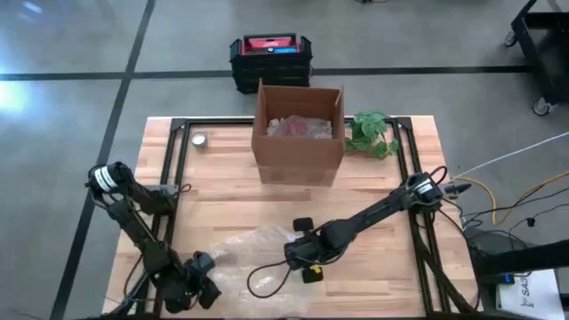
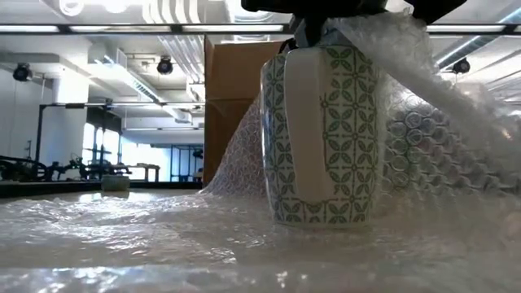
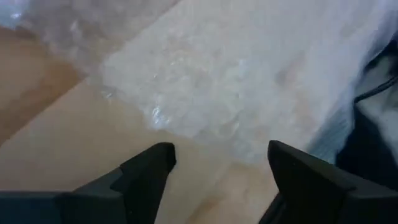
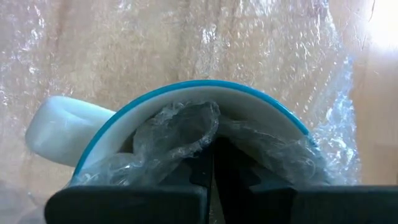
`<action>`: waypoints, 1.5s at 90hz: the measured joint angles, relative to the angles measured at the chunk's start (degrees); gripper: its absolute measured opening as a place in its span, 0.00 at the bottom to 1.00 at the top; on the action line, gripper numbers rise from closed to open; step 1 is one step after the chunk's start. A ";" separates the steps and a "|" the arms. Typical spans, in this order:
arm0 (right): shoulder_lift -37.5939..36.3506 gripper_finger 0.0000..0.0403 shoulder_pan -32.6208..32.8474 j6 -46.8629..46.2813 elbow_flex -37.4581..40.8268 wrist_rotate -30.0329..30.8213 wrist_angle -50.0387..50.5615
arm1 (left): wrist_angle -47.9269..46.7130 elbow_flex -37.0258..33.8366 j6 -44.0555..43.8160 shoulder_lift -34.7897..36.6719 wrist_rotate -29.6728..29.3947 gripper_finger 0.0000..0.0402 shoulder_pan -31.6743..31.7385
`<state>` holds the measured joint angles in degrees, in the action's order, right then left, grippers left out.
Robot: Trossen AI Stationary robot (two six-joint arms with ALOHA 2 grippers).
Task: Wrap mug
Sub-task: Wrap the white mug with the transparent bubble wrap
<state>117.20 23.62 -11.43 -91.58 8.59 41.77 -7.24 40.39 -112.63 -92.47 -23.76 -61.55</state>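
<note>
A white mug [image 2: 326, 130] with a green leaf pattern and a blue rim [image 4: 199, 88] stands upright on a sheet of clear bubble wrap [image 1: 244, 244] near the table's front. Its handle [image 4: 62, 127] sticks out sideways. The wrap [image 2: 456, 106] rises over one side of the mug to its mouth. My right gripper [image 1: 304, 260] is directly above the mug, shut, with its fingers in the mouth. My left gripper [image 3: 217, 168] hovers open over the wrap's edge [image 3: 217, 81] at the front left, with nothing between its fingers. My right gripper comes down from above into the mug's mouth, its fingers [image 4: 202, 177] shut together. Bunched bubble wrap [image 4: 180, 130] lies crumpled around the fingertips inside the rim. How many layers are caught is hidden. Outside, the wrap runs taut down the mug's side to the table.
An open cardboard box [image 1: 298, 133] stands at the table's far middle, with a green plant [image 1: 372, 133] to its right and a small round object [image 1: 199, 140] to its left. A black crate [image 1: 271, 58] sits on the floor beyond the table.
</note>
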 joint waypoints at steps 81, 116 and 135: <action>-5.15 0.00 -1.11 -2.91 0.12 0.84 -4.79 | 1.06 0.09 13.85 5.55 -17.88 0.00 0.86; -13.52 0.00 -1.36 -2.55 0.03 0.89 6.84 | 1.02 5.37 31.84 9.87 -25.94 0.00 3.90; -15.06 0.00 -0.56 -7.54 1.79 2.02 15.40 | 2.05 10.69 49.68 8.77 -22.59 0.00 12.42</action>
<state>102.15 23.05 -18.97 -89.79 10.61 57.17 -5.18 51.08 -62.94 -83.70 -46.35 -49.14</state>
